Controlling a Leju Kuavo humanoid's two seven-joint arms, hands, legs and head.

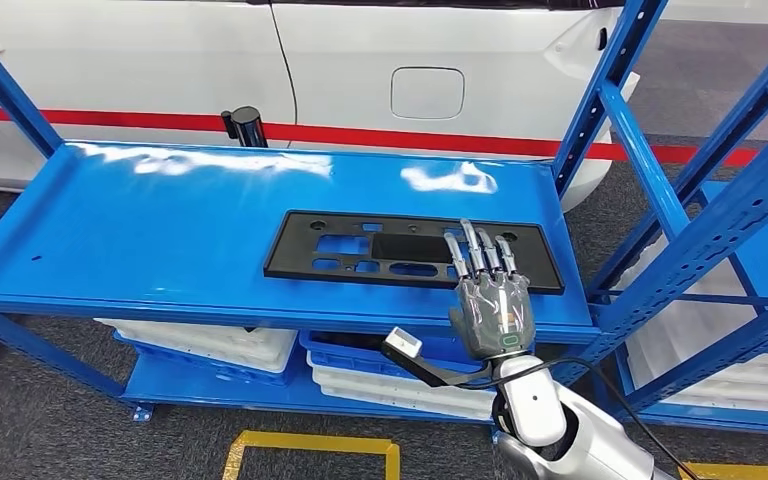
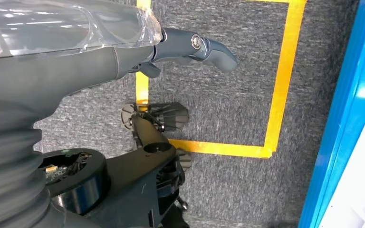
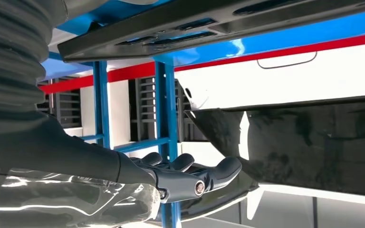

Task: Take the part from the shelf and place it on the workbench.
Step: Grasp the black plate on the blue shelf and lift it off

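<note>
Part [image 1: 415, 251] partly behind right hand [image 1: 490, 300]

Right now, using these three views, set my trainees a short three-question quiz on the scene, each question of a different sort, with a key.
1. True or false: the black part lies flat on the top level of the blue shelf.
2. Multiple choice: in the head view, where do the fingers of the right robot hand stretch?
A. Over the part's left end
B. Over the part's right end
C. Over bare shelf, well away from the part
3. Fill in: in the left wrist view, the tape marking the grey floor is coloured ___.

Key: 1 true; 2 B; 3 yellow.
</note>
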